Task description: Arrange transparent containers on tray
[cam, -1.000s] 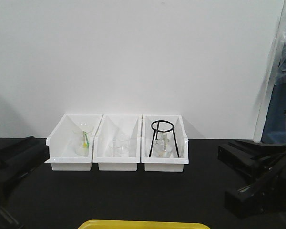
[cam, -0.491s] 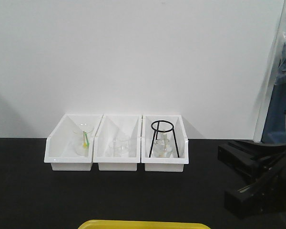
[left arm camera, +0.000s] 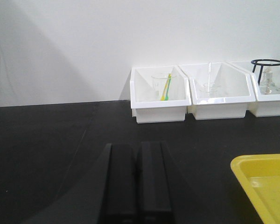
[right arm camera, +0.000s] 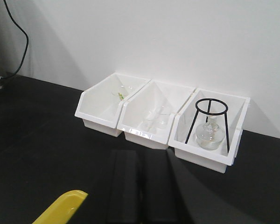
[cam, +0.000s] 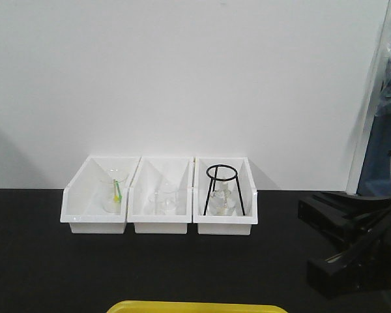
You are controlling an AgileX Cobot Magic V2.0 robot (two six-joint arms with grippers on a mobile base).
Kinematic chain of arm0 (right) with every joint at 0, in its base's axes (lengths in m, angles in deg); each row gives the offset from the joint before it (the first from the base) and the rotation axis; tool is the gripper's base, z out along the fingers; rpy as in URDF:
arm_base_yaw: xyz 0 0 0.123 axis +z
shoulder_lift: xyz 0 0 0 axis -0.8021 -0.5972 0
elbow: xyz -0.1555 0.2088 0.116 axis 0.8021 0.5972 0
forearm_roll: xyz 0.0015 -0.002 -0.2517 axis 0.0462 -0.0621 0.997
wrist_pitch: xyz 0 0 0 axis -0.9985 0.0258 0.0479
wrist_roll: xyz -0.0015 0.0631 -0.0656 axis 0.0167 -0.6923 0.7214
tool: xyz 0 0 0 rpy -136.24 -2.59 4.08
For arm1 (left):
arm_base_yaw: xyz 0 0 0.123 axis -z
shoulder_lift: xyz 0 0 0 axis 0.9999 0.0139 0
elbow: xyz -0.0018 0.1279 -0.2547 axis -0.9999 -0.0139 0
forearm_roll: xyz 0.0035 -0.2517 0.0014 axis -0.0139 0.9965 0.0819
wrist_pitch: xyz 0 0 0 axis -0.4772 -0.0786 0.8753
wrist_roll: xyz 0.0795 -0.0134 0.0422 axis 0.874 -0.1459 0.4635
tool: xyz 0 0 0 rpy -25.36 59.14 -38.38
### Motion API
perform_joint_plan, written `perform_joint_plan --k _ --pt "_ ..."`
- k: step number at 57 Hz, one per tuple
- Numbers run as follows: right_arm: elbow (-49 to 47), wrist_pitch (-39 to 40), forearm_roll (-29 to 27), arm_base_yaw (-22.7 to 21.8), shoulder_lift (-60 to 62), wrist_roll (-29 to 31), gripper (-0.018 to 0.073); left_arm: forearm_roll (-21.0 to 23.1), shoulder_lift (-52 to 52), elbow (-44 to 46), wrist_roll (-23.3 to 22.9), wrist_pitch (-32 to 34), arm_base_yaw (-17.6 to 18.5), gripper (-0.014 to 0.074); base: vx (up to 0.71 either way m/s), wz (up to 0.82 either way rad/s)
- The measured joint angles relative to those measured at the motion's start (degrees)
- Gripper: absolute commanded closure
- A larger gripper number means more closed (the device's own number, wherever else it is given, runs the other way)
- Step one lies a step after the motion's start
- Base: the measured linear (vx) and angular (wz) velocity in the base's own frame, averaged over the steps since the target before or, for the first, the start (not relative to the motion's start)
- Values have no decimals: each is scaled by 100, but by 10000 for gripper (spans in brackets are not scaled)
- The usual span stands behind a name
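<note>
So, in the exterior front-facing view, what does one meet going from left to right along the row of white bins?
Left bin holding a clear beaker with a green-yellow stick → middle bin with small clear glassware → right bin with a black ring stand over a round flask.

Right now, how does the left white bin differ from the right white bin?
The left bin holds a clear beaker with a green-yellow stick in it; the right bin holds a black wire tripod stand over a round clear flask. The left bin's contents are glass and a stick alone; the right bin adds metal. Both are white, open-topped, side by side against the wall.
</note>
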Motion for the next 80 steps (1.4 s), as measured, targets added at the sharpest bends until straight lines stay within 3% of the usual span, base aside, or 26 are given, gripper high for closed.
perform_joint_plan --k 48,56,62,70,80 --pt "0 -6 0 0 0 0 430 -2 0 0 -23 86 148 603 0 0" --pt "0 -68 0 0 0 77 503 -2 0 0 -23 86 148 603 0 0" --pt "18 -593 -71 -7 181 507 574 -2 0 0 -23 86 148 603 0 0" --pt "434 -937 -663 -547 814 1158 572 -2 0 0 -23 86 148 603 0 0" --pt "1709 -418 -1644 -1973 2106 2110 572 -7 0 0 -23 86 148 603 0 0"
